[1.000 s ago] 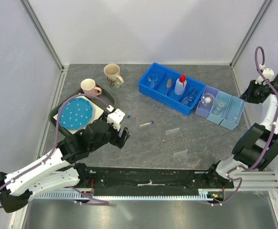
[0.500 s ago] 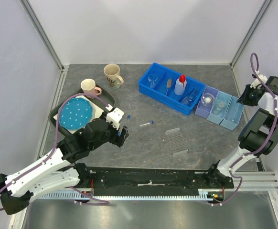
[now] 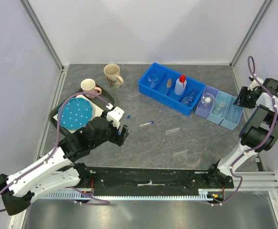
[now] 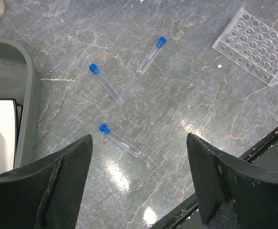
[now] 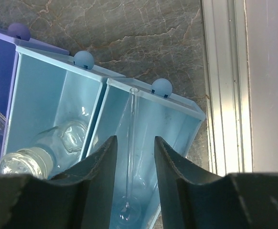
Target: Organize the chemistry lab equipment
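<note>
Left wrist view: the left gripper (image 4: pixel 139 139) hangs over the grey table (image 4: pixel 196 100), jaws spread wide and holding nothing.
Under the jaws: a blue-capped tube (image 4: pixel 121 141) lies flat on the table, framed between the two fingers.
Just beyond: a second tube (image 4: pixel 105 83) and a third tube (image 4: pixel 150 56) lie flat too, and none of the three touch.
Upper right of that view: the clear rack (image 4: pixel 256 45) stands on the table, well apart from the tubes.
Left edge: the rim of a grey tray (image 4: pixel 26 95) shows.
Right wrist view: the right gripper (image 5: pixel 135 143) is poised over the end bin (image 5: pixel 177 124) of a row of small bins, jaws parted a little and gripping nothing.
In the end bin: a thin glass rod (image 5: pixel 132 119) lies lengthwise, its bulb end nearest the camera and clear of both fingers.
Neighbouring bin (image 5: pixel 48 86): a small glass flask (image 5: pixel 38 155) rests inside.
Top view, back of table: a blue crate (image 3: pixel 165 101) beside the small bins holds a beaker (image 3: pixel 152 80), a brush (image 3: pixel 168 85), a squeeze bottle (image 3: pixel 179 86) with a red nozzle and goggles (image 3: pixel 188 98).
Top view, left: a beige mug (image 3: pixel 112 74) and a pink mug (image 3: pixel 88 86) stand near a blue dotted plate (image 3: pixel 77 113) that lies in the tray.
</note>
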You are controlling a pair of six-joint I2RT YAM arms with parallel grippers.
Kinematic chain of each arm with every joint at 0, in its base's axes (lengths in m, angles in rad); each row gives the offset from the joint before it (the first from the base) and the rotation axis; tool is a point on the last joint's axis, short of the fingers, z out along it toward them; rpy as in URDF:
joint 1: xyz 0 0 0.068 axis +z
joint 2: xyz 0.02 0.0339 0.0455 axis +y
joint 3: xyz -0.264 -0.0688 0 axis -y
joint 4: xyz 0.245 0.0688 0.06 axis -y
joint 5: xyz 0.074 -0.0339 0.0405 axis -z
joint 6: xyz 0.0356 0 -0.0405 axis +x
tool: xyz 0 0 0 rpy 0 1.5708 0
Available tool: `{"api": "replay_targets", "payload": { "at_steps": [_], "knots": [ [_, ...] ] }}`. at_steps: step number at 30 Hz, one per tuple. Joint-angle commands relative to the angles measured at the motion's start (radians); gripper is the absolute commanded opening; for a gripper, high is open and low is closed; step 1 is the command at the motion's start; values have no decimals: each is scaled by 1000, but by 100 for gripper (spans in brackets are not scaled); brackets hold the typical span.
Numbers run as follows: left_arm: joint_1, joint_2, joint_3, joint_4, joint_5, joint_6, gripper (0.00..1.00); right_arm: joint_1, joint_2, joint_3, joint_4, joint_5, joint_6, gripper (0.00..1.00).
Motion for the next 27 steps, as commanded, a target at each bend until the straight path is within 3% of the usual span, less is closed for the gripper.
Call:
{"api": "replay_targets", "payload": {
  "at_steps": [1,9,16,19,20,23,27],
  "knots": [
    [20,-20,-11,56,27,32,86,0,-50,50,8,-19,-2,46],
    [84,-9,-22,79,79,17,88,5,-287,87,-116,-191,-74,65],
    [222,55,-2,95,220,-34,89,143,-565,-128,-87,-421,-76,79],
    [245,109,25,86,301,-130,89,258,-693,-266,11,-482,-28,96],
    [245,123,28,74,324,-193,89,301,-723,-328,58,-534,-16,98],
    [245,163,24,54,317,-334,88,327,-812,-457,165,-652,37,98],
    [245,175,-14,42,273,-480,85,329,-822,-548,180,-761,38,98]
  ]
}}
